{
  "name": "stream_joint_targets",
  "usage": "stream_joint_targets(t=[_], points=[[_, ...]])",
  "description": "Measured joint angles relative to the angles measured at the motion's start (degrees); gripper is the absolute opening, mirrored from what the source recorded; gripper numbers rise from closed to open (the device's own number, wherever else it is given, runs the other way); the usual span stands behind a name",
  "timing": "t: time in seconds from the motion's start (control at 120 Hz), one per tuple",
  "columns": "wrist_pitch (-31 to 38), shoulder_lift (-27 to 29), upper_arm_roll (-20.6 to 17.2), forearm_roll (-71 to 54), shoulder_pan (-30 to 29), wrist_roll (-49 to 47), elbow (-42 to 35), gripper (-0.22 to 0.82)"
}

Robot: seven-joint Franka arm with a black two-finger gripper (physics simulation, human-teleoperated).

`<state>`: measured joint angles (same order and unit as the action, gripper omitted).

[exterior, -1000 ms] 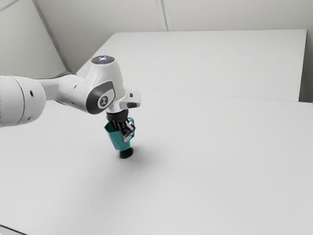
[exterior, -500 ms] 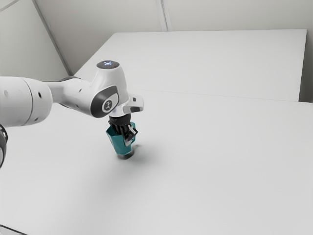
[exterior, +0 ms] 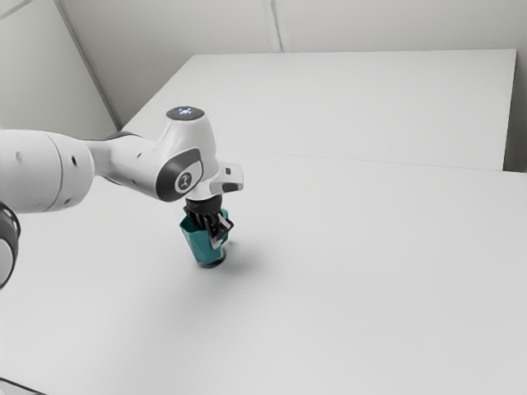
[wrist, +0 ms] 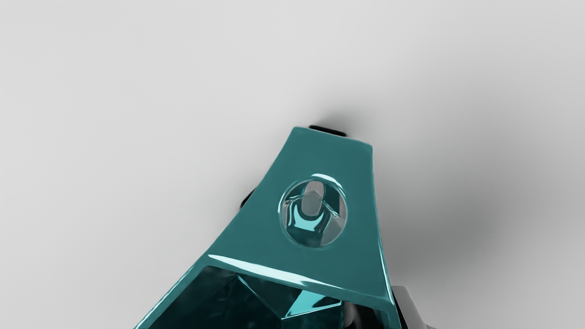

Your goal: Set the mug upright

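Exterior view, left to right: white seven-joint arm (exterior: pixel 132 161) comes in from the view's left, its black two-finger gripper (exterior: pixel 219 235) pointing down at the rim of a glossy teal, angular, flared mug (exterior: pixel 198 240). Mug is mouth up at the table, close to upright; slight lean cannot be judged. Wrist view adds detail: round opening (wrist: pixel 307 219) in a broad teal face, dark faceted interior (wrist: pixel 192 297), one finger outside the mug wall, a dark part of the other within. Hand reading: closed to a narrow gap, wall pinched between the two fingers.

Surface: matt, pale grey-white table (exterior: pixel 370 280), soft shadow around the mug, thin seam line across it farther back. Room: pale walls (exterior: pixel 412 25) behind, dark corner line at the exterior view's left, vertical strip (exterior: pixel 277 26) near the middle.

Other: thin dark line (exterior: pixel 20 387) at the exterior view's lower left corner. Dark patch (exterior: pixel 212 264) under the mug; base or shadow, cannot tell. Fingers cover part of the mug's side in the exterior view
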<state>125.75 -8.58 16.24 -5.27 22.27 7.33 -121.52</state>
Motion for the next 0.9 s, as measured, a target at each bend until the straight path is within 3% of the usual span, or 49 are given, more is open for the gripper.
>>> stream_joint_targets(t=[0.1, 0.283, 0.442, 0.692, 0.9], points=[[0.07, -0.26, -0.01, 0.00, -0.08, -0.19, 0.01, -0.14], [0.08, -0.24, 0.01, 0.28, -0.11, -0.17, 0.01, 0.25], [-0.07, 0.13, 0.01, 0.33, -0.10, -0.16, 0.22, 0.44], [-3.80, 7.08, 0.01, 0.43, -0.05, 0.01, 3.20, 0.55], [-15.01, 8.65, 0.02, 2.42, -0.57, 0.11, 14.91, 0.59]])
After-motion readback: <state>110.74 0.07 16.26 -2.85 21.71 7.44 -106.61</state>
